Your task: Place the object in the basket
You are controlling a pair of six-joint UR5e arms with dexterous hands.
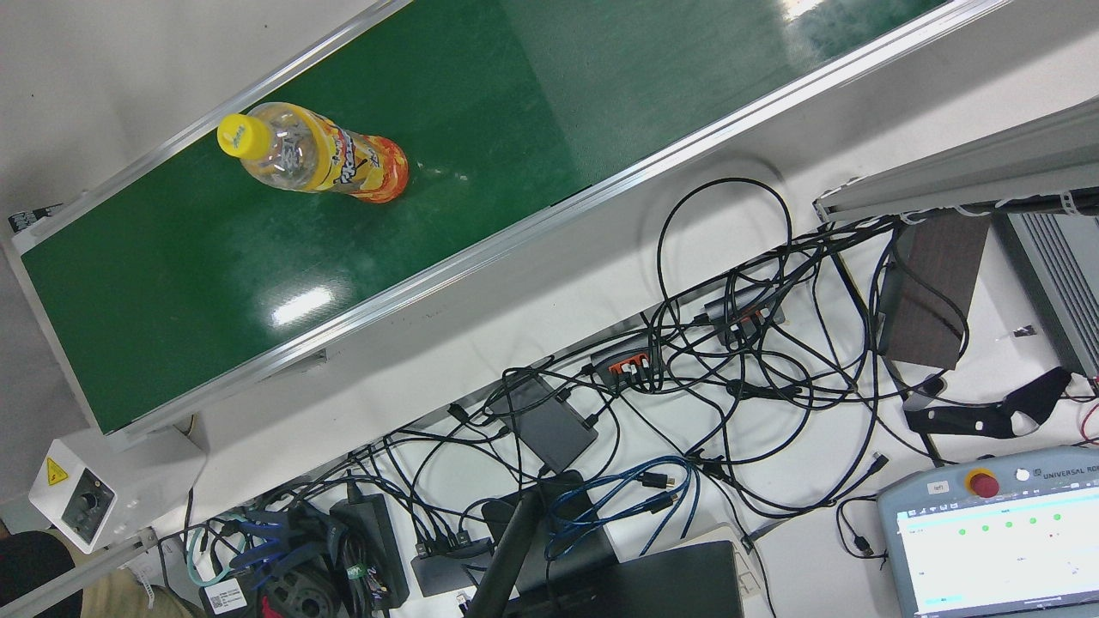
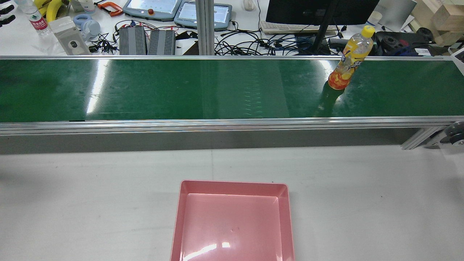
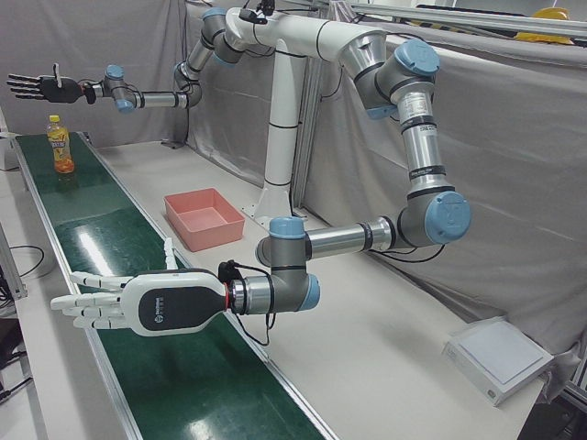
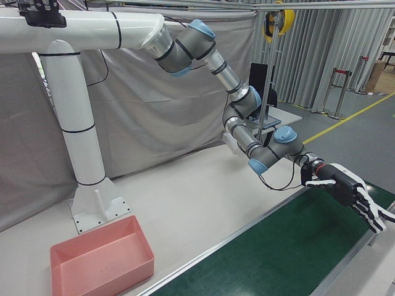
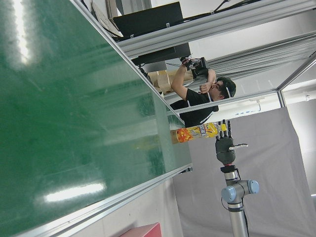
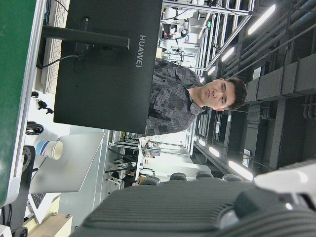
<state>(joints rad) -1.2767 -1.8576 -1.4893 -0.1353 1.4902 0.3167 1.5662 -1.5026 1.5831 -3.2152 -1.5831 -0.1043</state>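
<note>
An orange-and-yellow drink bottle [image 2: 348, 59] with a yellow cap stands upright on the green conveyor belt [image 2: 181, 90], toward the robot's right end; it also shows as the bottle [image 1: 318, 159], the bottle [image 3: 60, 147] and the bottle [image 5: 197, 132]. My right hand [image 3: 41, 87] hovers open to the right of it, fingers spread, not touching; the same right hand [image 4: 352, 194] and right hand [image 5: 224, 143] show elsewhere. My left hand [image 3: 119, 302] hangs open over the belt's other end, holding nothing. The pink basket [image 2: 232, 186] lies empty on the white table, seen also as the basket [image 3: 188, 197] and the basket [image 4: 102, 243].
Beyond the belt lies a desk with a monitor [image 2: 319, 11], tangled cables [image 1: 687, 386], teach pendants [image 2: 152, 7] and a water bottle [image 2: 36, 20]. A person [image 5: 197, 98] stands behind the belt near the bottle. The belt has raised aluminium rails [image 2: 217, 125].
</note>
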